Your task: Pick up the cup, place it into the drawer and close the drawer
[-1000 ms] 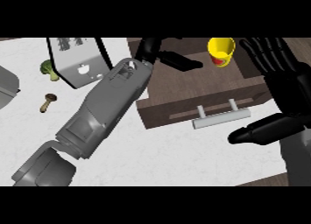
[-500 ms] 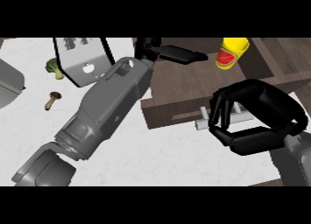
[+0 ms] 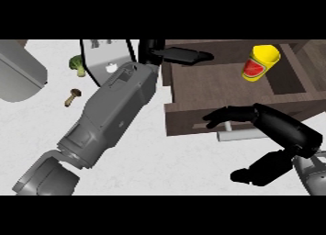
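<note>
A yellow cup (image 3: 260, 62) with a red label stands inside the open dark brown drawer (image 3: 213, 87), at its far right. No hand touches it. My right hand (image 3: 273, 124) comes in from the lower right, its fingers (image 3: 223, 115) stretched to the left against the drawer's front panel, just above the pale bar handle (image 3: 241, 135). The thumb hangs below, off the drawer. My left forearm crosses the counter diagonally, and my left hand (image 3: 182, 55) lies open over the drawer's far left corner, fingers pointing right.
On the white counter (image 3: 165, 170), left of my left arm, lie a broccoli floret (image 3: 77, 64) and a small mushroom (image 3: 72, 95). A grey rounded appliance (image 3: 13, 73) fills the far left. A grey and white panel (image 3: 104, 57) sits behind the left wrist.
My right hand has left the cup standing in the drawer and come down toward me to the drawer's front panel, its fingers uncurling. The left arm has barely moved.
</note>
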### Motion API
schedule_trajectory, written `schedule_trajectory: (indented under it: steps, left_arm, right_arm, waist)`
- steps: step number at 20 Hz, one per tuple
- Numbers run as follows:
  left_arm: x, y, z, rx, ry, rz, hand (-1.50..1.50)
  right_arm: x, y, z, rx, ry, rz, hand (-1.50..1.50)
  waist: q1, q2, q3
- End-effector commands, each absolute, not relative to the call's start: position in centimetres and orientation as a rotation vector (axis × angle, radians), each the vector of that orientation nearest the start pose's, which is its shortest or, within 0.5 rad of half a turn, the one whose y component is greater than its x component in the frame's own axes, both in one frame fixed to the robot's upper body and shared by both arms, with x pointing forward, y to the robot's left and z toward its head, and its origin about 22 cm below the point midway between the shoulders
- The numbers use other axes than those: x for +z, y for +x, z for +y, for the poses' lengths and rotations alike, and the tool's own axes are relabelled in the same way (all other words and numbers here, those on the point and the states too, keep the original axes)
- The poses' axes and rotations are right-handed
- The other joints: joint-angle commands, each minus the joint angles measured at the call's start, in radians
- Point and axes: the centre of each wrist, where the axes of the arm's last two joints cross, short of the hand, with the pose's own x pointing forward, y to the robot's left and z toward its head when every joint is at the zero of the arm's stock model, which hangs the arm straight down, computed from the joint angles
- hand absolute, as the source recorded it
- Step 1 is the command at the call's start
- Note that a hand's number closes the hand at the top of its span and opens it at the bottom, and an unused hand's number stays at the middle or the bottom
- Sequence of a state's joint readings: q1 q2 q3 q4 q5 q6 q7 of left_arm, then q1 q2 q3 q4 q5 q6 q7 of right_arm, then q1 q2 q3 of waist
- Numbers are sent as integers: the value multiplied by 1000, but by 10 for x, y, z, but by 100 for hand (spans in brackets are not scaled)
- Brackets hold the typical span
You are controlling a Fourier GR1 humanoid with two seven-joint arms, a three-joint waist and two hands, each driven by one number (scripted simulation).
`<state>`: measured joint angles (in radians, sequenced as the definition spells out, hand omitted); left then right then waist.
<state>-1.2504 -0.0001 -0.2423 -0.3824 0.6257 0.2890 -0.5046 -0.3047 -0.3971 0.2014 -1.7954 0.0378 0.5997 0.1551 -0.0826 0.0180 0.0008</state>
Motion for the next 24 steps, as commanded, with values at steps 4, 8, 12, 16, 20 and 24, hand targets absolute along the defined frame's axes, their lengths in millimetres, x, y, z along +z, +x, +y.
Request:
schedule_trajectory:
  steps: [4,8,12,16,20,24]
  left_arm:
    - [115,441,59,19,-315,-1913,-150]
    - [88,430,66,65,-335,-1896,-150]
    - [94,433,81,85,-310,-1925,-150]
    - [91,428,96,69,-358,-1926,-150]
    - [69,422,122,92,-369,-1905,-150]
    - [69,420,134,97,-392,-1889,-150]
  right_arm:
    - [79,300,-209,1224,-85,-1473,-150]
    - [24,311,-206,1285,-72,-1367,-150]
    - [0,340,-206,1325,-112,-1304,150]
    - [-12,359,-240,1237,-185,-1332,150]
    - [6,386,-249,1132,-176,-1458,150]
    - [33,409,-262,1023,-253,-1537,150]
  waist:
    - [96,-9,0]
    - [128,-12,1]
    - [140,-9,1]
    - [187,-8,3]
    - [201,1,4]
    - [227,4,5]
